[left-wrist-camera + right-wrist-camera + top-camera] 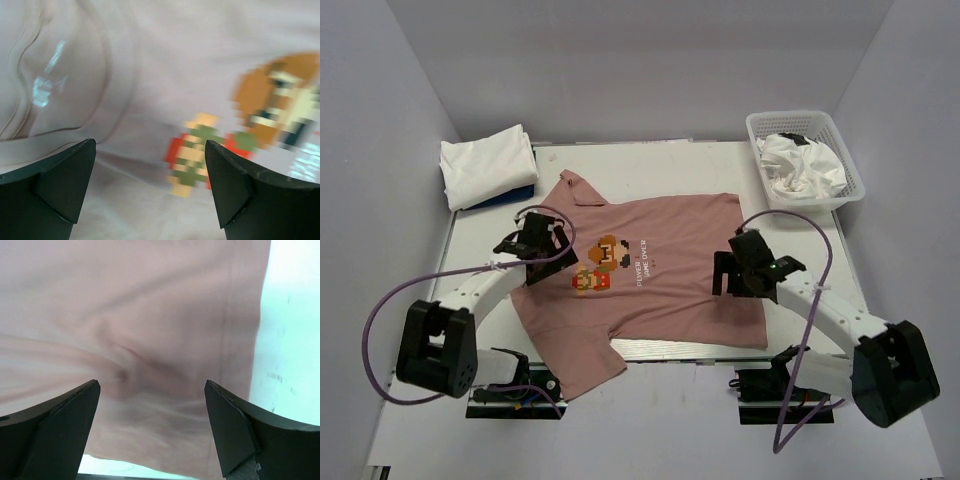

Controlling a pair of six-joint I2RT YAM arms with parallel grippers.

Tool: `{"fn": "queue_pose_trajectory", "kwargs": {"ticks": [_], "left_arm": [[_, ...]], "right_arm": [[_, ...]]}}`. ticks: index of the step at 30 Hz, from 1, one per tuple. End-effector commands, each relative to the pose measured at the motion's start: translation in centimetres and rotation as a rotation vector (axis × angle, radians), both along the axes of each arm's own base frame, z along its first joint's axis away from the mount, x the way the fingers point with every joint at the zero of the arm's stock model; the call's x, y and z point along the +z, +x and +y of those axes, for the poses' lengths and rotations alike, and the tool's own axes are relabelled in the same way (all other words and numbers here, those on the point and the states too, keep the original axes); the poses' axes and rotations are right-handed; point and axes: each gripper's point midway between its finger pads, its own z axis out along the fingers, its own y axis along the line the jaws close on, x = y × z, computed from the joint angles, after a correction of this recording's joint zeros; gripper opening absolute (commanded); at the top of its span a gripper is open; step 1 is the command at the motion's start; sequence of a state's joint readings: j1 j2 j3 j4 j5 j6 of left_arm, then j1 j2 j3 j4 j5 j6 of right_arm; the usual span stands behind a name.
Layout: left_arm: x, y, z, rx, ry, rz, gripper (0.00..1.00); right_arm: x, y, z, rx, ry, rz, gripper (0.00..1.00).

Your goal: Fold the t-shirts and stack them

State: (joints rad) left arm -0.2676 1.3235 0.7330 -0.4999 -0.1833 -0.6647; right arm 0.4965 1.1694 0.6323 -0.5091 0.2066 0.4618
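Pink t-shirt (665,285) is laid flat on the table (700,165), print (603,265) up, one sleeve (582,368) hung over the near edge. Left gripper (150,150) is held spread just above the print; right gripper (152,385), likewise spread, above the shirt's right edge.

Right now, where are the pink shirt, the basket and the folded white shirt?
pink shirt (670,300): top view, plain cloth near the print.
basket (795,116): top view, its far rim.
folded white shirt (488,165): top view, middle of its top.
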Motion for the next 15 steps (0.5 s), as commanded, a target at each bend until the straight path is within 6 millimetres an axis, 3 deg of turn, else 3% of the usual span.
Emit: {"fn": "queue_pose_trajectory", "kwargs": {"ticks": [1,4,7,10,11,12,13,14,15], "left_arm": [[4.3,2.8,-2.0,-0.095,-0.072,-0.168,1.00],[5.6,5.0,-2.6,-0.110,-0.068,-0.199,1.00],[4.1,7.0,-2.5,-0.091,-0.029,-0.146,1.00],[3.4,9.2,-2.3,-0.077,0.004,-0.121,1.00],[1.6,9.6,-2.3,-0.089,0.023,-0.074,1.00],[2.1,11.1,-2.2,-0.072,0.044,-0.094,1.00],[1.7,11.8,-2.1,-0.072,0.065,-0.081,1.00],[-0.3,12.3,-1.9,-0.077,0.094,-0.036,1.00],[0.2,13.9,-2.2,-0.071,0.100,-0.047,1.00]], "right_arm": [[4.7,3.8,2.6,0.093,0.090,-0.199,0.90],[5.9,6.6,3.0,0.051,0.084,-0.263,0.90],[5.4,9.2,2.3,-0.042,0.009,-0.266,0.90],[3.5,11.0,2.1,-0.096,-0.043,-0.204,0.90],[2.0,11.3,1.6,-0.113,-0.062,-0.162,0.90],[1.9,11.9,2.1,-0.110,-0.051,-0.157,0.90],[0.0,12.2,2.4,-0.104,-0.059,-0.098,0.90],[-0.4,12.8,1.9,-0.127,-0.056,-0.087,0.90],[-0.5,13.3,2.2,-0.124,-0.043,-0.079,0.90]]}}
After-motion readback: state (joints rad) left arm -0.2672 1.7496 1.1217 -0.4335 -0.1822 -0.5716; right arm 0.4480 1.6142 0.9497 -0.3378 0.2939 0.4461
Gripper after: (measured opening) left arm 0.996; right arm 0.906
